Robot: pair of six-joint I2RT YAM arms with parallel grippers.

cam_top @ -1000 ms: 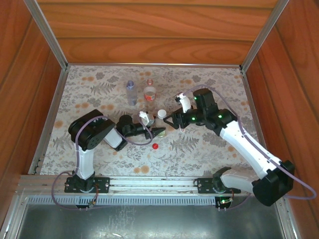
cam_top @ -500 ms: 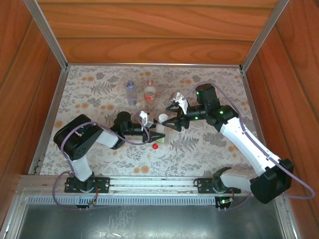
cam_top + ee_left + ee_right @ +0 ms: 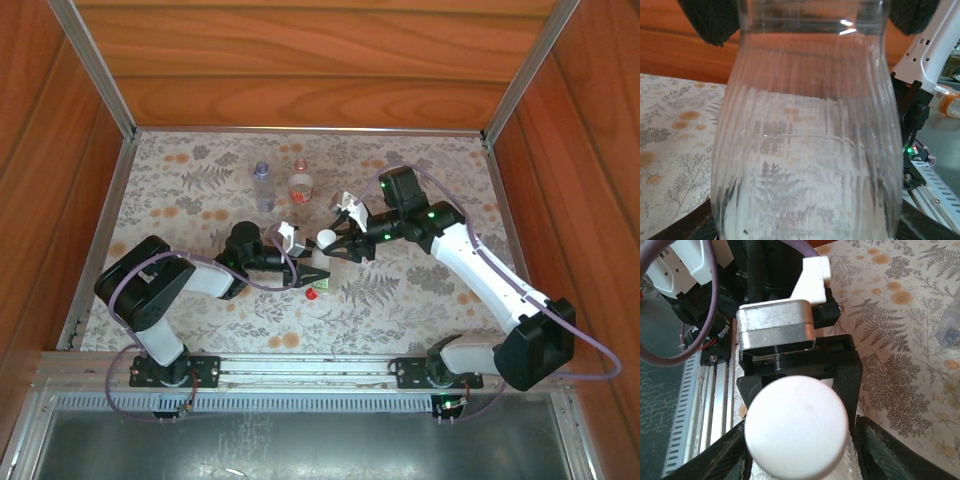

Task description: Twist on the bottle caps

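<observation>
While the left pincer (image 3: pixel 305 272) clamps a clear bottle (image 3: pixel 805 150) near the middle of the tabletop (image 3: pixel 420 290), the right pincer (image 3: pixel 335 247) reaches in from the other side with the white cap (image 3: pixel 796 427) between its fingers (image 3: pixel 715 455) at the bottle's top. One finger touches the cap and the other lies just beside it; whether they pinch it I cannot tell. The red cap (image 3: pixel 312 293) lies on the tabletop just beside the held bottle. A bluish bottle (image 3: pixel 262 185) and a red-label bottle (image 3: pixel 300 186) stand side by side farther back.
</observation>
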